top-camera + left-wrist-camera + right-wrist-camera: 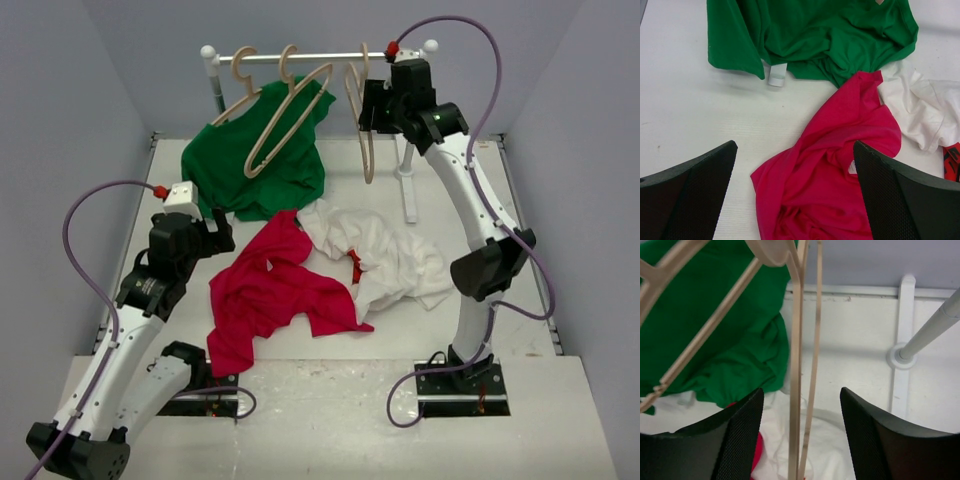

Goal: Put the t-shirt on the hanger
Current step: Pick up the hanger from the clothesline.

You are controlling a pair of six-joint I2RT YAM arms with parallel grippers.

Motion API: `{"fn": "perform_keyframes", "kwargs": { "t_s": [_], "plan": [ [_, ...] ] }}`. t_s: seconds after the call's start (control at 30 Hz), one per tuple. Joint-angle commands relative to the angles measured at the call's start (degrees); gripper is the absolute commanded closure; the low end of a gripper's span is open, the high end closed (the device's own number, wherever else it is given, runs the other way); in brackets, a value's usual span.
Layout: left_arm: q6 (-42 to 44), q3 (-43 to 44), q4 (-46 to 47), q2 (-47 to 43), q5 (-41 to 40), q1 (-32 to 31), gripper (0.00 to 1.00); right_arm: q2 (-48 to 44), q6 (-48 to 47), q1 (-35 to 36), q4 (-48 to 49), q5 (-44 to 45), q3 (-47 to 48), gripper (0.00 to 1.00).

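Three t-shirts lie on the white table: a green one (262,165) at the back, a red one (275,290) in the middle, a white one (385,258) to its right. Three wooden hangers hang on the rail (310,57); the green shirt drapes over the left one (240,95). My right gripper (366,105) is open, its jaws on either side of the rightmost hanger (802,390) without touching it. My left gripper (795,165) is open above the red shirt (840,165), its fingers (890,195) apart and empty.
The rack's right post (408,160) and base (901,356) stand behind the white shirt. The middle hanger (290,115) hangs tilted over the green shirt. The white end of the rack's left foot shows at the green shirt's edge. Grey walls enclose the table.
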Motion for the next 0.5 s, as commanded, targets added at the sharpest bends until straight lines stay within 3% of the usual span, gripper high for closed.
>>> {"fn": "perform_keyframes", "kwargs": {
  "t_s": [0.0, 0.07, 0.2, 0.37, 0.47],
  "plan": [
    [1.3, -0.2, 2.3, 0.7, 1.3, 0.3, 0.00, 3.1, -3.5, 1.4, -6.4, 5.1, 4.0, 0.43],
    [1.4, -0.2, 2.3, 0.9, 1.4, 0.3, 0.00, 2.4, -3.6, 1.5, -4.3, 5.2, 1.5, 0.61],
    [1.4, -0.2, 2.3, 1.0, 1.4, 0.3, 0.00, 0.3, -3.5, 1.4, -1.5, 5.4, -4.7, 0.69],
    [1.4, -0.2, 2.3, 1.1, 1.3, 0.3, 0.00, -1.1, -3.0, 1.5, -0.1, 5.7, -7.2, 0.96],
    [1.3, 0.0, 2.2, 1.2, 0.9, 0.3, 0.00, -2.3, -2.7, 1.5, 1.2, 6.4, -7.4, 1.00]
  ]
}}
